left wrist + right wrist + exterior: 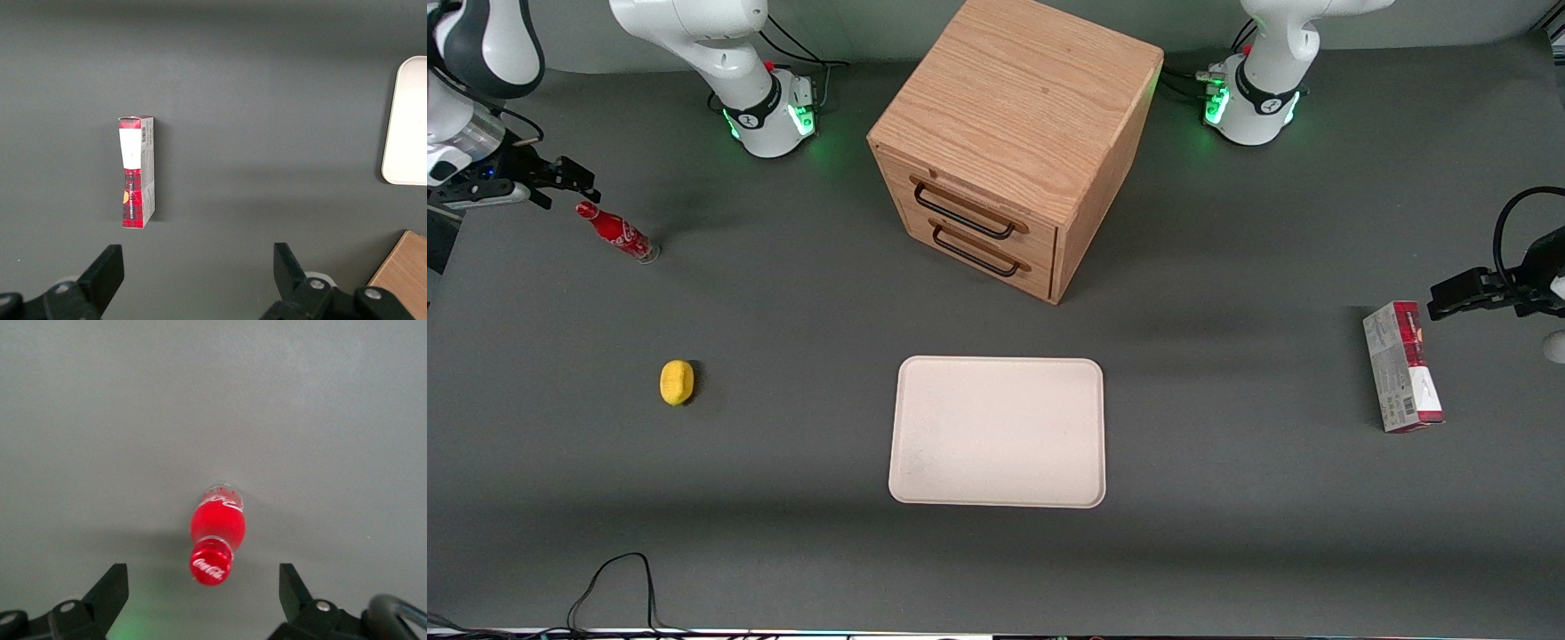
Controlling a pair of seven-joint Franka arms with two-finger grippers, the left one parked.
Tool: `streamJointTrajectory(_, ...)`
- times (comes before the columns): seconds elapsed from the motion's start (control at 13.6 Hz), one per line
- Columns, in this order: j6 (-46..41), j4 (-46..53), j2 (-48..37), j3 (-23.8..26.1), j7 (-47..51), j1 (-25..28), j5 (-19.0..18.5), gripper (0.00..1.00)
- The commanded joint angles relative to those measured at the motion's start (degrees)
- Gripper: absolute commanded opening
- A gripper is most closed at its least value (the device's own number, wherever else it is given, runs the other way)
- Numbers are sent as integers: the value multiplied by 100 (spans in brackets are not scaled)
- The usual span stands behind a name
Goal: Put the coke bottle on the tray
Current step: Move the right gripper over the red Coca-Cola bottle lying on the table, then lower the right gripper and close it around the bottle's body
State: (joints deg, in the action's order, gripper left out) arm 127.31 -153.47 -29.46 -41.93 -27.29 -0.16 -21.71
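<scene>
The coke bottle point(617, 233) is slim and red with white script and a red cap. It stands upright on the grey table toward the working arm's end. My right gripper point(569, 180) hangs open and empty just above it, a little farther from the front camera than the cap. In the right wrist view the bottle point(217, 532) shows from above, its cap between the two wide-spread fingers of the gripper point(203, 595), touching neither. The cream tray point(997, 432) lies flat and bare near the table's middle, nearer the front camera than the drawer cabinet.
A wooden two-drawer cabinet point(1009, 142) stands at the middle back. A yellow lemon point(677, 382) lies nearer the front camera than the bottle. A red-and-grey carton point(1401, 366) lies toward the parked arm's end. A black cable point(614, 587) loops at the front edge.
</scene>
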Motion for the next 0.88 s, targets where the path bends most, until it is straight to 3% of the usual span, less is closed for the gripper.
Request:
streamJointTrajectory(0.0,487,-192,229,-140,-92,95,-131,100)
streamJointTrajectory(0.44,927,-307,528,-237,-118,104,-131,100)
streamJointTrajectory(0.59,1006,-306,634,-246,-171,104,-131,82)
streamJointTrajectory(0.81,954,-289,704,-246,-163,113,-131,28)
